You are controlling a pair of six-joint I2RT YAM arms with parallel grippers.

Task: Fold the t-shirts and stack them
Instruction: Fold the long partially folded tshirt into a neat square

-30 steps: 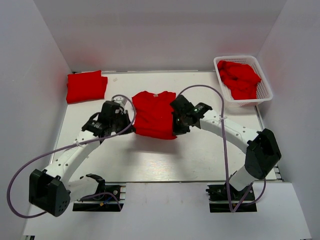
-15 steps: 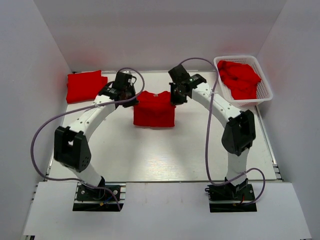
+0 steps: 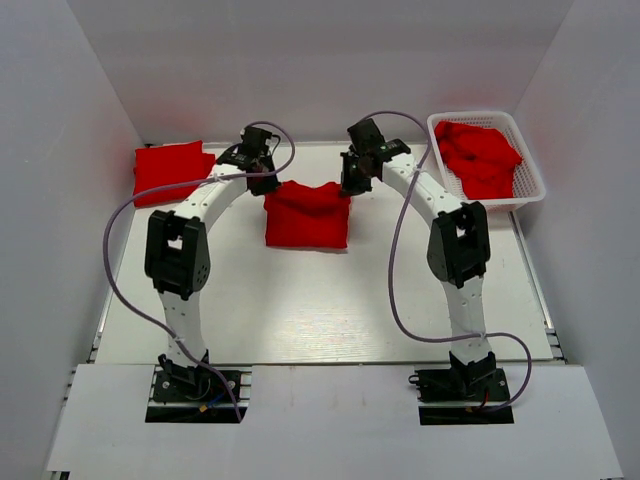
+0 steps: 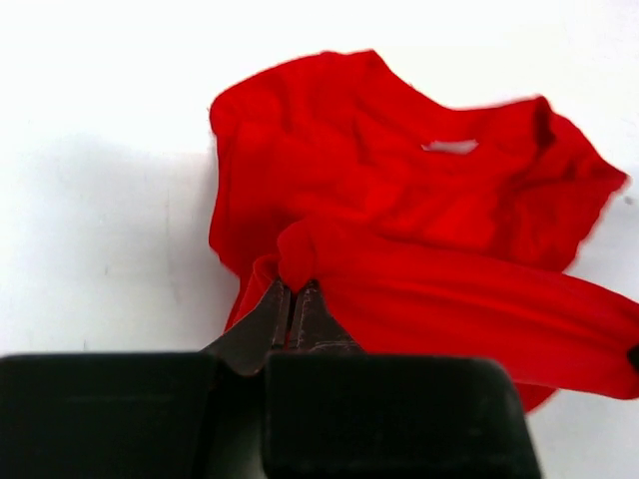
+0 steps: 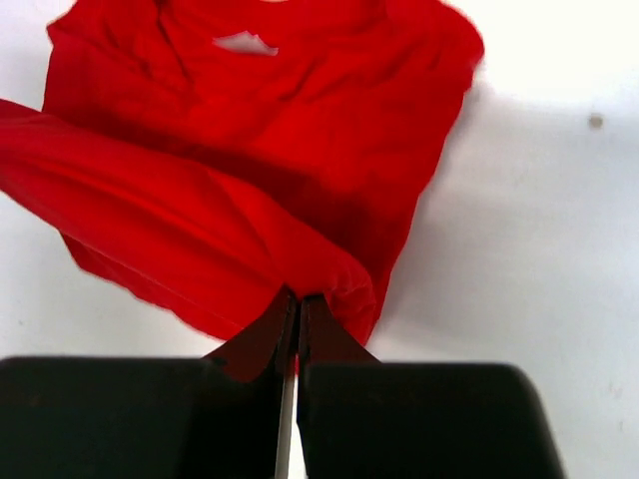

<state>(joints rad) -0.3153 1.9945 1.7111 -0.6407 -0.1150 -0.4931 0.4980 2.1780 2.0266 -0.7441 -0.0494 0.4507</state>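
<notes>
T-shirt spans between left hand and right hand, pinched by both.

Bright, even light casts soft shadows; wrist views overexposed, t-shirt edges slightly blurred.

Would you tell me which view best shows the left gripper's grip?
Left wrist: the left gripper pinches a fold of the red shirt close up. Top view shows it small; the right wrist view misses it.

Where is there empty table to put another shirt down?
Biggest bare table: nearer than the held shirt, between the two arms. Smaller patch: near side of the folded shirts, far left. Crowded: the far edge, where left gripper and right gripper pinch it.
</notes>
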